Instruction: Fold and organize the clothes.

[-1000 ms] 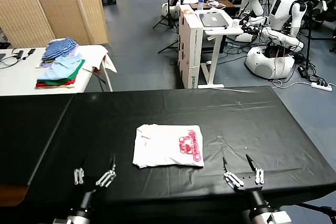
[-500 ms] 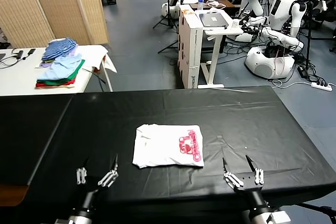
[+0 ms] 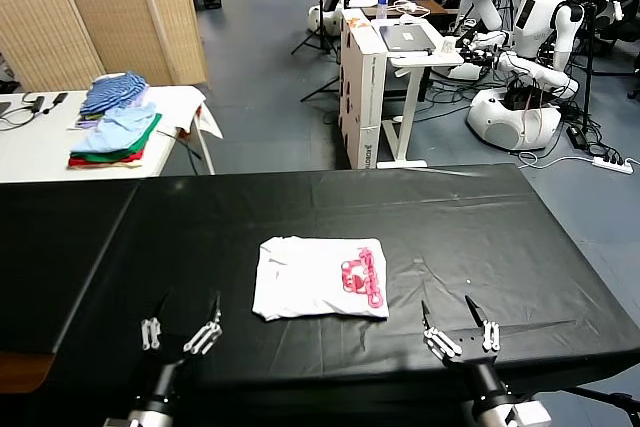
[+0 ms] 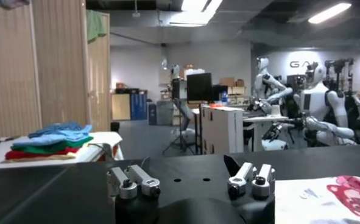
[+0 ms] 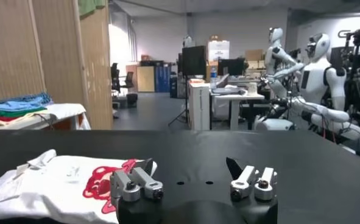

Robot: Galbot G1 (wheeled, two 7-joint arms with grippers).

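Black sheeting covers the work table, which fills the lower half of the head view, and behind it we note an open lab floor with a white cart, parked humanoid robots at upper right, and a side table at upper left carrying a stack of folded garments. We find the T-shirt lying flat just below the centre of the frame, white, already reduced to a compact near-rectangular shape with slight rumpling along its left edge, and its pink-red graphic facing up toward its right side. We observe the left gripper at lower left, hovering well above the cloth-covered table with its fingers spread wide and nothing between them; it stands near the shirt's lower left corner but apart from it. We observe the right gripper at lower right in the same condition, fingers spread, empty, somewhat further from the shirt's right edge. In our judgement the step in hand is a pause ahead of a fold, with no contact yet made. The next move, as we assess it, calls for both grippers to advance to the near corners of the garment, close on the fabric edge cleanly, and lift evenly so the layers do not slip apart.
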